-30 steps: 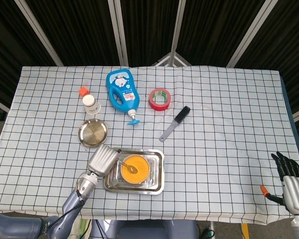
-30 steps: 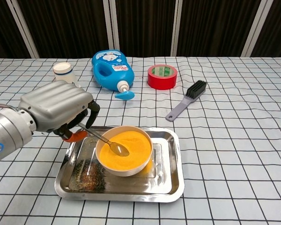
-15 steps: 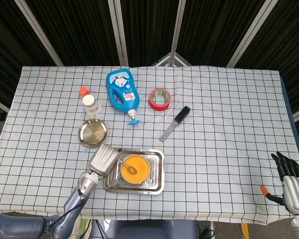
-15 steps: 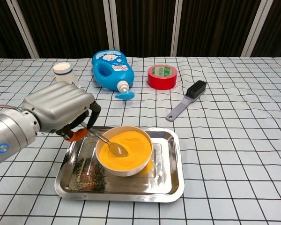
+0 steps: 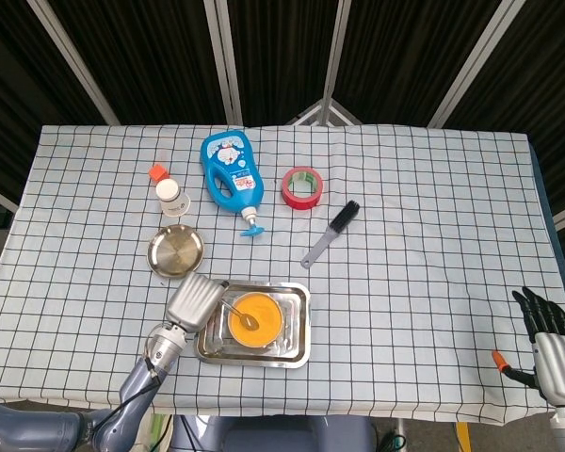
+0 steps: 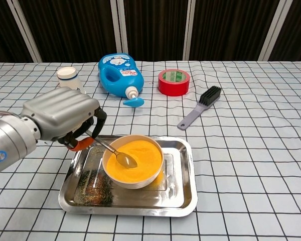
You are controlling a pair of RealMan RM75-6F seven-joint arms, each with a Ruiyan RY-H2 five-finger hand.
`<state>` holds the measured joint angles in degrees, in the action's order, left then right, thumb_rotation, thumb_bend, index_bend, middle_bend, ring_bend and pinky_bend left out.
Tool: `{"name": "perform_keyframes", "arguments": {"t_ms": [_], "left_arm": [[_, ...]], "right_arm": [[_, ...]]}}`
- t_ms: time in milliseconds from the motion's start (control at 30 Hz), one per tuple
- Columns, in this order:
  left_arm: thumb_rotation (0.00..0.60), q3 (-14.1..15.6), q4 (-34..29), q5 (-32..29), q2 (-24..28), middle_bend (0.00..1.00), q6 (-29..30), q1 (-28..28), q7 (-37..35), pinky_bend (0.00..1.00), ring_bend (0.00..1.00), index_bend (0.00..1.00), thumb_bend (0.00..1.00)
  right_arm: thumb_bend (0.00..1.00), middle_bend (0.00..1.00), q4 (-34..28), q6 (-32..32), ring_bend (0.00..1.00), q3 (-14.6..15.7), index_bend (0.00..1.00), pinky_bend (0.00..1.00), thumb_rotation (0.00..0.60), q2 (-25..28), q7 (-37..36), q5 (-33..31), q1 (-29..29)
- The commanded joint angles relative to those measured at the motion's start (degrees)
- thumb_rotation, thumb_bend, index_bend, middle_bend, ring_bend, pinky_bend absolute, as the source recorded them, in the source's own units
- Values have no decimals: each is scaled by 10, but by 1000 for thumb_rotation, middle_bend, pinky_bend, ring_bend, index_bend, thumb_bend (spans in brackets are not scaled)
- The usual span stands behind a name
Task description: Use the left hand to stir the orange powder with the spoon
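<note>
A white bowl (image 6: 133,178) of orange powder (image 6: 136,158) stands in a steel tray (image 6: 183,196) near the table's front edge. My left hand (image 6: 60,115) grips the handle of a metal spoon (image 6: 121,158), whose bowl lies in the powder left of centre. From the head view, the left hand (image 5: 193,301) sits at the tray's (image 5: 298,348) left end with the spoon (image 5: 241,315) reaching into the orange powder (image 5: 256,316). My right hand (image 5: 544,330) hangs off the table's right front corner, fingers apart, holding nothing.
Dark powder (image 6: 95,188) lies in the tray's front left corner. Behind the tray are a small steel dish (image 5: 176,250), a white bottle (image 6: 68,77), a blue bottle (image 6: 120,74), a red tape roll (image 6: 173,82) and a black brush (image 6: 199,113).
The left hand and spoon shifted slightly, the spoon's bowl staying in the left part of the powder. The right hand has not moved.
</note>
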<state>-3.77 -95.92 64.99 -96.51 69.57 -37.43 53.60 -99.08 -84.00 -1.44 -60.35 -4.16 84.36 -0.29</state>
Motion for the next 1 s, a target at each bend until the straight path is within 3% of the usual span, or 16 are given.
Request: {"name": "perform_keyframes", "arguments": {"t_ms": [33,300,533,1000], "left_arm": [[600,-13,-25,-26,8,783,-3,0,5,842,785,571,567],[600,-50,-105,-139,30,786,-7,-4,22,845,786,572,578],[600,-100,-183,-333,57,788,-4,-33,56,848,787,572,582],[600,-187,-243,-584,112,789,-1,-90,30,854,790,566,582]], "right_arm": [[311,0,0,0,0,0,0,0,600,0,0,0,0],[312,0,0,0,0,0,0,0,600,0,0,1,0],[311,0,0,-1,0,0,0,0,600,0,1,1,0],[312,0,0,-1,0,0,0,0,600,-1,1,1,0]]}}
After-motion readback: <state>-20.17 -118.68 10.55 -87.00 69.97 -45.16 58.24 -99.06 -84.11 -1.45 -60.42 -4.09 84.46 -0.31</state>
